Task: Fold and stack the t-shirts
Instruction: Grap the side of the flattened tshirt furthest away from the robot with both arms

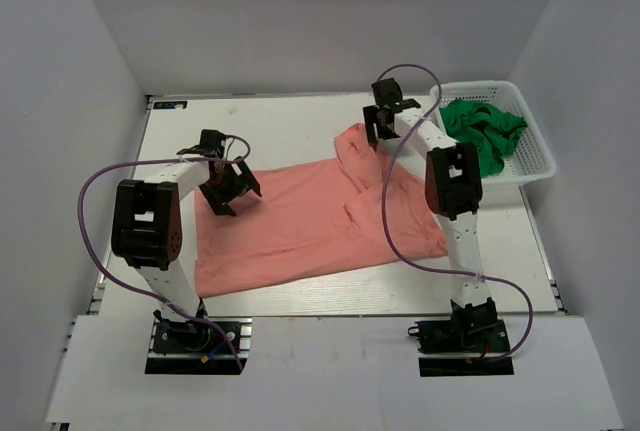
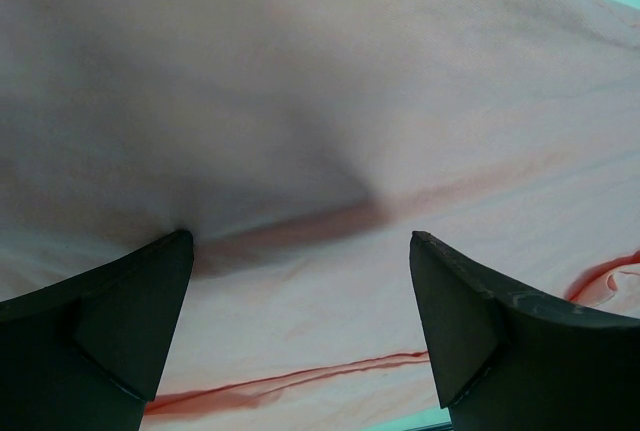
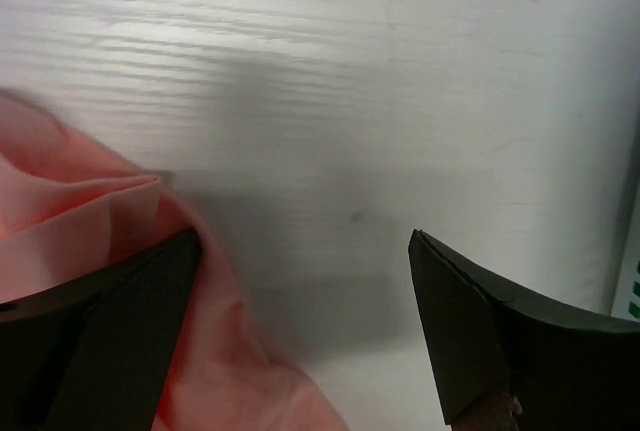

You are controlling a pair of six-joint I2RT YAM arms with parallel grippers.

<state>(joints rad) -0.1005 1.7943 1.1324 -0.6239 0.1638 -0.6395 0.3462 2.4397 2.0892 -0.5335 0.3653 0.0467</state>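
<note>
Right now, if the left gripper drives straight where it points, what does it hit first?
Most likely the pink shirt: its cloth fills the wrist view ahead of the open left gripper. Depth unclear.

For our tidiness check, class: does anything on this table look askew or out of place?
The salmon-pink thin cloth t-shirt lies slanted, its far right corner bunched up beside the right claw. The bright green garment sits crumpled in the white plastic lattice basket, unfolded.
</note>
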